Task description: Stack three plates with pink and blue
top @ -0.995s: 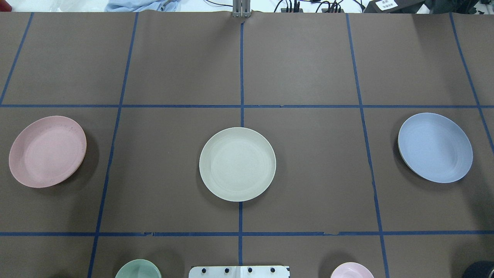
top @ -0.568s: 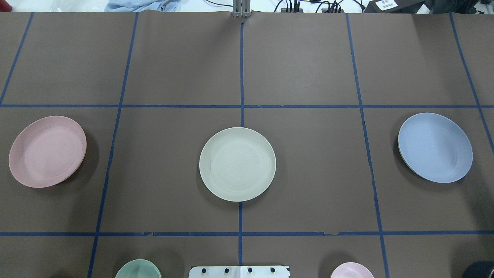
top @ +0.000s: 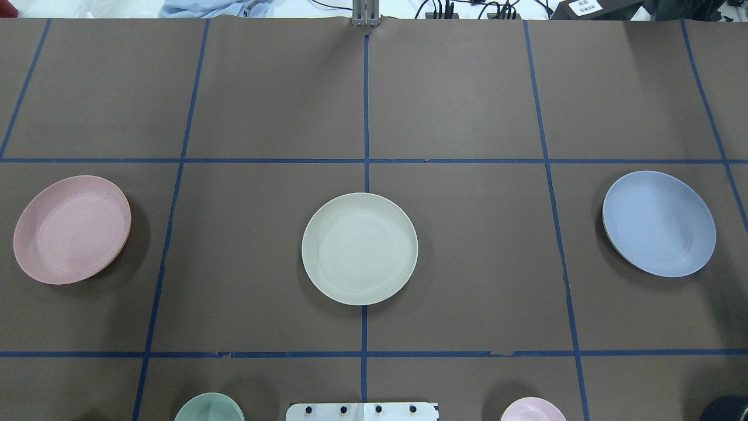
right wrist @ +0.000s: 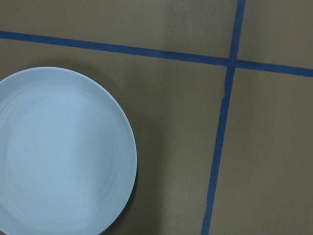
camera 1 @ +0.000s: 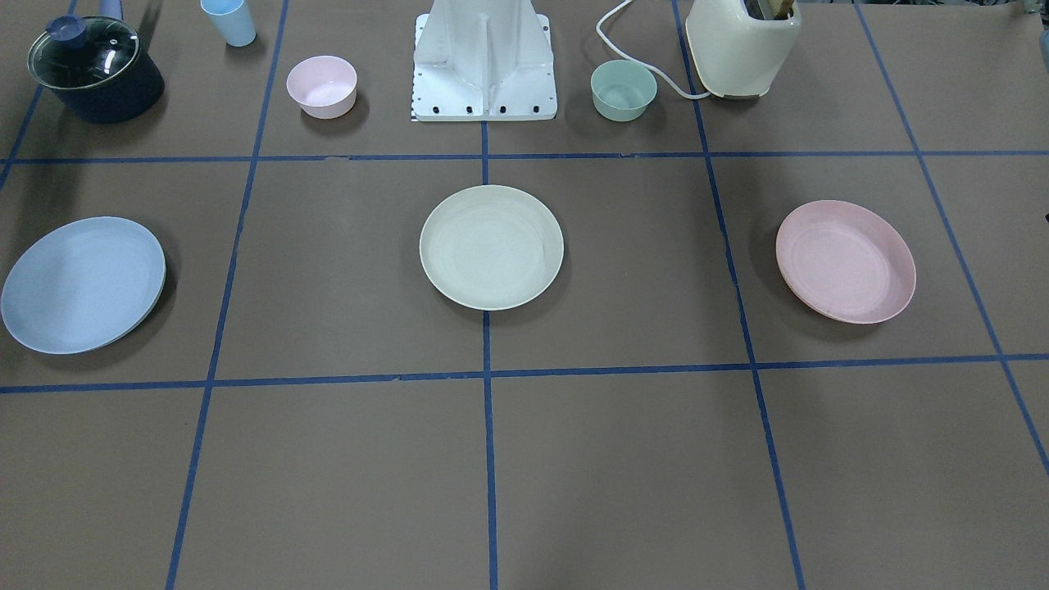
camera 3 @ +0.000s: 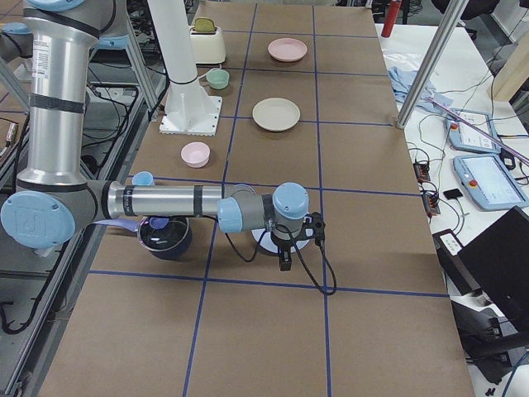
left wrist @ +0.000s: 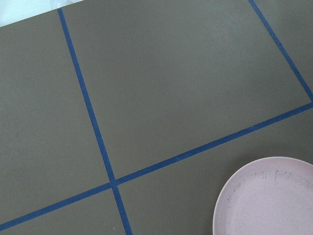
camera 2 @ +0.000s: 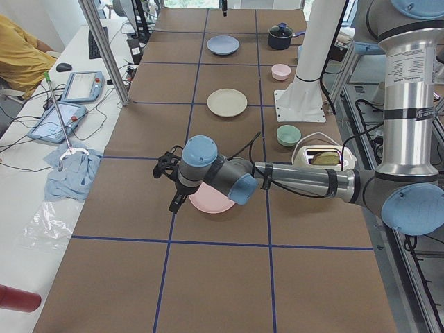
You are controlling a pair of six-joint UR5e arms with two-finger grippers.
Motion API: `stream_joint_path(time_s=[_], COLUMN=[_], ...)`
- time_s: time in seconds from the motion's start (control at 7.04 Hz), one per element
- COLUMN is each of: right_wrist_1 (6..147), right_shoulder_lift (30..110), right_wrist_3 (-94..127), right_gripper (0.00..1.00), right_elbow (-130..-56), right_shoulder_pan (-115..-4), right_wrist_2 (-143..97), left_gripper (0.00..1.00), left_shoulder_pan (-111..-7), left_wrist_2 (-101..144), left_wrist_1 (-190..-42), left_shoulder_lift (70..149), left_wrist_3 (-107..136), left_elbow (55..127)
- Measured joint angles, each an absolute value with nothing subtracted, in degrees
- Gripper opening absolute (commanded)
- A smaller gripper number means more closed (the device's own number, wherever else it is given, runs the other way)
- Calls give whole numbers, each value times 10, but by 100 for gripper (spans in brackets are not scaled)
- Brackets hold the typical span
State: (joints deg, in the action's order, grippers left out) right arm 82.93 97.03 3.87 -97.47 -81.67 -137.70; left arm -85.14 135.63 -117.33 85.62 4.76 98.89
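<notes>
Three plates lie apart in a row on the brown table. The cream-white plate [top: 359,248] is in the middle, the pale pink plate [top: 71,229] on the left and the light blue plate [top: 659,223] on the right. In the exterior left view my left gripper [camera 2: 176,202] hangs over the pink plate [camera 2: 210,201]. In the exterior right view my right gripper [camera 3: 285,258] hangs over the blue plate [camera 3: 263,238]. Both are open. The wrist views show the pink plate [left wrist: 266,198] and blue plate [right wrist: 61,152] below, with no fingers visible.
Near the robot base [camera 1: 483,61] stand a small pink bowl [camera 1: 321,85], a green bowl [camera 1: 624,89], a lidded dark pot [camera 1: 94,70], a blue cup [camera 1: 229,20] and a cream toaster [camera 1: 742,45]. A person in yellow [camera 2: 21,55] sits beside the table.
</notes>
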Motion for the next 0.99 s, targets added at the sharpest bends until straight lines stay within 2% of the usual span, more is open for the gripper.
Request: stream_joint_path(time_s=[0.28, 0.71, 0.99], right_wrist_1=[811, 792, 789], right_shoulder_lift=[950, 947, 946], right_wrist_3=[49, 70, 73], right_gripper=[100, 100, 100], right_elbow=[-944, -936, -938], right_shoulder_pan=[-810, -806, -806], right_wrist_2=[-1377, -1378, -1378], left_gripper=[100, 100, 98], left_shoulder_pan=[-840, -724, -696], left_wrist_2=[1357, 1352, 1356], left_wrist_1=[-1170, -1176, -1181], left_shoulder_lift=[856, 858, 861], left_wrist_3=[72, 117, 120], left_elbow=[983, 955, 921])
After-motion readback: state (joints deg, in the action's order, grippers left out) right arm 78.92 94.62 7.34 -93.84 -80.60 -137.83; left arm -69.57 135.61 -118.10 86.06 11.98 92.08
